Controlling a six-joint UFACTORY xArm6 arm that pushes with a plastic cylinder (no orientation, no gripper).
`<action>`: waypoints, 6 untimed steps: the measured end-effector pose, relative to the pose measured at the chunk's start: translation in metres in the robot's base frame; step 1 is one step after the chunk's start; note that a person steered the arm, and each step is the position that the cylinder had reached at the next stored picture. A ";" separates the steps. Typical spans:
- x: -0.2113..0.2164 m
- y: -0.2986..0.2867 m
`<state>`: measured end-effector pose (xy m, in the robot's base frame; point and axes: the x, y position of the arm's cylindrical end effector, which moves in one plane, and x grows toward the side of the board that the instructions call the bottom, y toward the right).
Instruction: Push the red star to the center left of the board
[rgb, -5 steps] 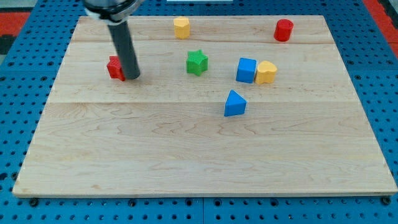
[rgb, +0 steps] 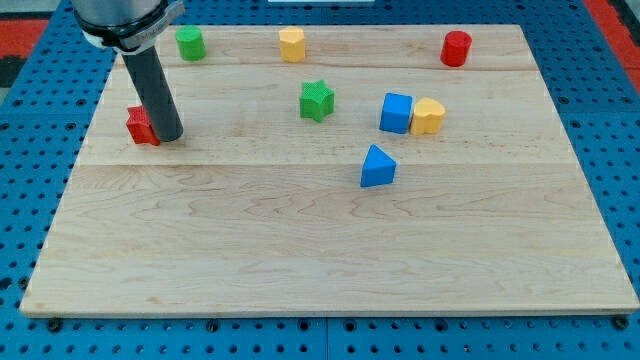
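The red star (rgb: 140, 125) lies near the board's left edge, a little above mid-height, partly hidden behind the rod. My tip (rgb: 168, 137) touches the star's right side, at the view's left. The dark rod rises from there toward the view's top left.
A green cylinder (rgb: 190, 43), a yellow block (rgb: 292, 44) and a red cylinder (rgb: 456, 48) stand along the top edge. A green star (rgb: 317, 100), a blue cube (rgb: 396, 113), a yellow block (rgb: 428, 116) and a blue triangle (rgb: 377, 167) lie right of centre on the wooden board (rgb: 320, 250).
My tip has slid to the view's left and slightly down, pushing the red star with it toward the left edge. The green cylinder has come into view behind the rod.
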<state>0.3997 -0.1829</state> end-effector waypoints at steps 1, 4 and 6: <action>-0.005 0.001; -0.037 0.007; -0.087 0.068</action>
